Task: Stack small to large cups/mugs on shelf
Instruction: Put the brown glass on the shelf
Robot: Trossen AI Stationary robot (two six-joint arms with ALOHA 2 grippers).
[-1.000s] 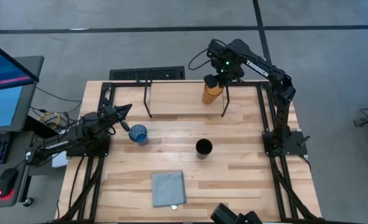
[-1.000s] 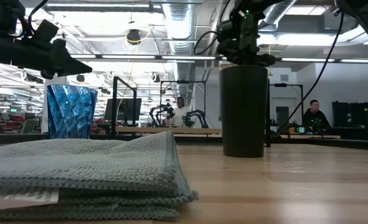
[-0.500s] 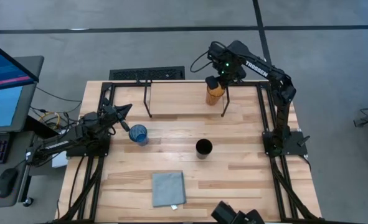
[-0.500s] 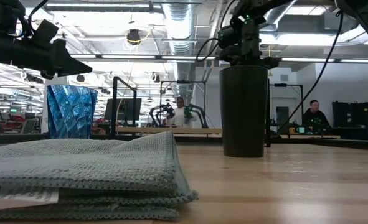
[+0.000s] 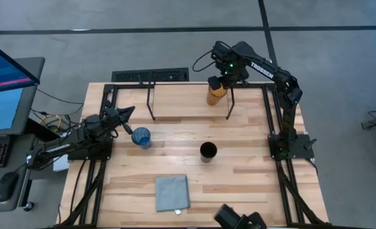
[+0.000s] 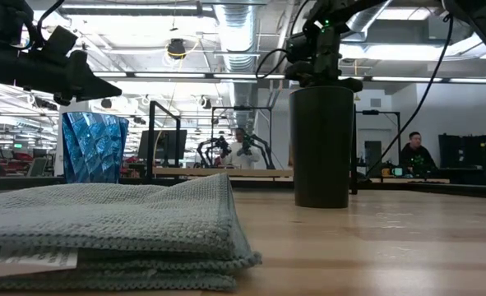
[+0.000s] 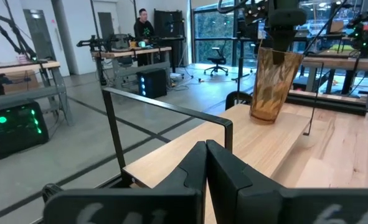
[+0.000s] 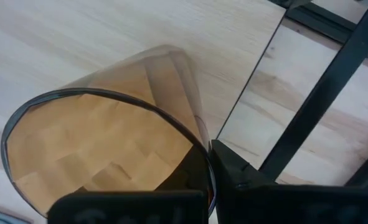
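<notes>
The amber tumbler [image 5: 215,94] stands tilted on the right end of the light-wood shelf [image 5: 181,102]. It also shows in the left wrist view [image 7: 273,84]. My right gripper [image 5: 223,74] is above it, shut on its rim. The blue tumbler [image 5: 141,137] stands on the table at the left, and the black tumbler [image 5: 208,151] stands near the table's middle. My left gripper [image 5: 128,114] is shut and empty, just left of and beyond the blue tumbler. In the low view the black tumbler [image 6: 321,148] hides the amber one. My right gripper holds the amber tumbler by its rim [image 8: 203,151], one finger inside the cup and one finger [image 8: 236,171] outside. The fingers come from above, pointing down. The tumbler leans, mouth up, with its base [image 7: 266,116] on the shelf board.
A folded grey-blue cloth [image 5: 172,193] lies near the table's front edge. The shelf's thin black legs [image 5: 229,105] stand beside the amber tumbler. A black frame [image 5: 188,86] runs along the table's far edge and sides. People sit in the room behind [image 6: 413,152].
My right gripper has shifted a little toward the table's right edge and back toward the left with the amber tumbler. The tumbler stood nearly upright half a second ago and leans again now, staying on the shelf's right end.
</notes>
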